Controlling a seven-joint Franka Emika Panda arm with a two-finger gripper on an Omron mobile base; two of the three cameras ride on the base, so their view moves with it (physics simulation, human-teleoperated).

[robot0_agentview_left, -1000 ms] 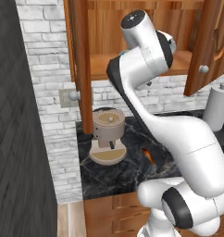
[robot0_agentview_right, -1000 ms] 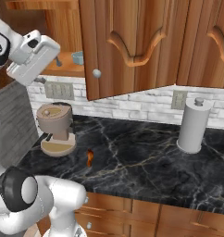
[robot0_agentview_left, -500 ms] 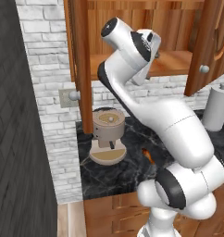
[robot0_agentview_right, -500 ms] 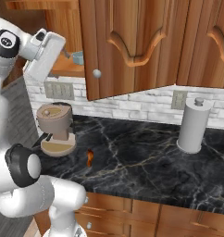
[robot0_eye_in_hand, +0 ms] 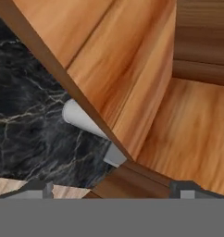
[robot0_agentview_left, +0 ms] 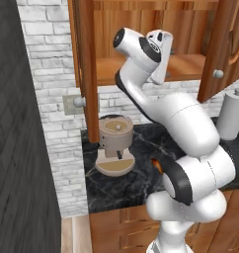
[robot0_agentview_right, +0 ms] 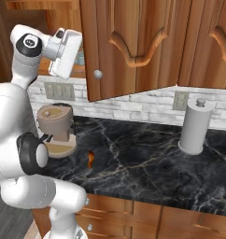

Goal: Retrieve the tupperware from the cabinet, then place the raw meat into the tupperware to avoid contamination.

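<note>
Cabinet (robot0_agentview_right: pixel 133 42): reddish-brown wall unit, doors swung open, plank shelf (robot0_agentview_left: pixel 190 66) exposed.

Tupperware (robot0_agentview_right: pixel 80 58): pale blue tub on the shelf, a sliver showing past the door edge, just beside the robot hand; contents and long axis cannot be told.

Raw meat (robot0_agentview_right: pixel 90 158): small orange-brown piece on the black marble surface (robot0_agentview_right: pixel 143 158), near its front edge, long axis roughly upright in the right base view, just beside the coffee machine (robot0_agentview_right: pixel 56 128).

Paper towel roll (robot0_agentview_right: pixel 195 126): upright, well apart to the right; bare marble between.

Fingers (robot0_eye_in_hand: pixel 114 187): spread wide, nothing held, at the shelf front.
</note>
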